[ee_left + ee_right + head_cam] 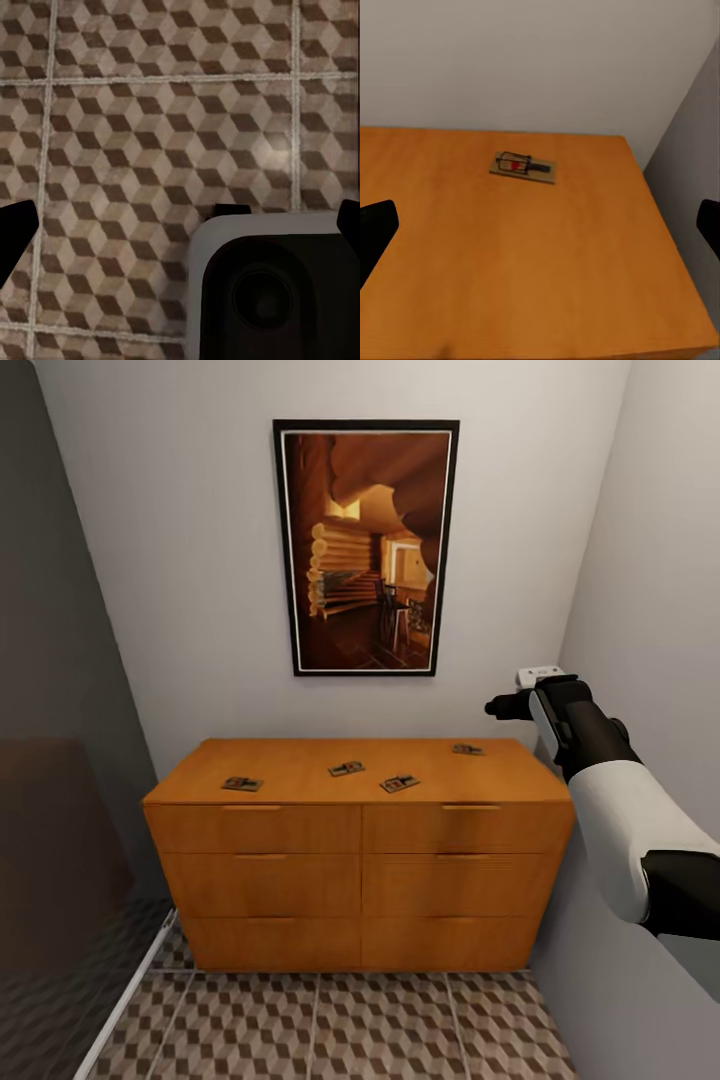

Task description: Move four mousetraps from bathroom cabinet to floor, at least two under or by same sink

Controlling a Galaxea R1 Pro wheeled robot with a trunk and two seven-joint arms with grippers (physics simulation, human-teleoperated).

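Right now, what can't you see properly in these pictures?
- Mousetraps on the cabinet: too small in the head view to show wire details.
- Right end effector: fingertips cut off by the right wrist view's edges.
- Left end effector: also cut off at the edges, over the bathroom floor.
- Inside the drawers: hidden by closed fronts.

The right arm [620, 810] reaches forward at the right, raised, its gripper [500, 707] pointing left with nothing in it. Both grippers' jaws stand spread wide apart.
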